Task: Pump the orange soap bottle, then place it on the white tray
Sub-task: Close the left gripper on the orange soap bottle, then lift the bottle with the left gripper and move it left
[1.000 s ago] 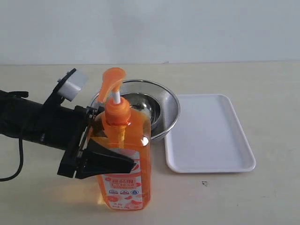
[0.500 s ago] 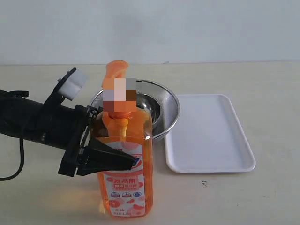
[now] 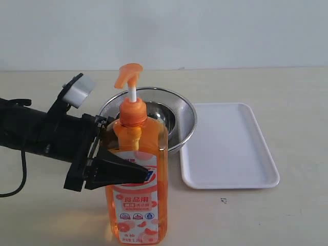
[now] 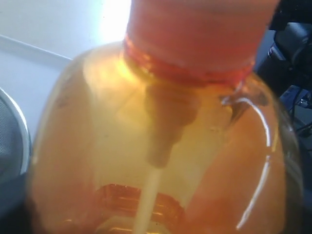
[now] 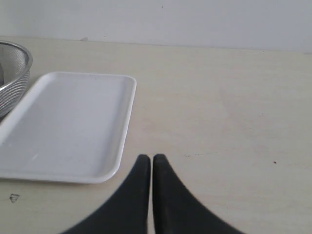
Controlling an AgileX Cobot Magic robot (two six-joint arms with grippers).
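Exterior view, left gripper (image 3: 134, 158) clasps soap bottle (image 3: 138, 205)

A beige table (image 3: 287, 92) carries the white tray (image 3: 228, 146) and steel bowls (image 3: 186, 116).

The orange soap bottle (image 3: 138, 207) reaches almost to the bottom edge of the exterior view, its base just in sight, and the small print on its label is too fine to read. The left gripper (image 3: 147, 166) shows only its near finger across the label; the far one is hidden behind the bottle, so I can't tell whether the jaws press it. The bottle also hides part of the steel bowl (image 3: 179, 110). In the left wrist view the bottle is a blur, its pump cropped away. Only the tips of the right gripper (image 5: 148, 160) show. A dark speck (image 3: 223, 200) near the white tray (image 3: 230, 148) is too small to make out.
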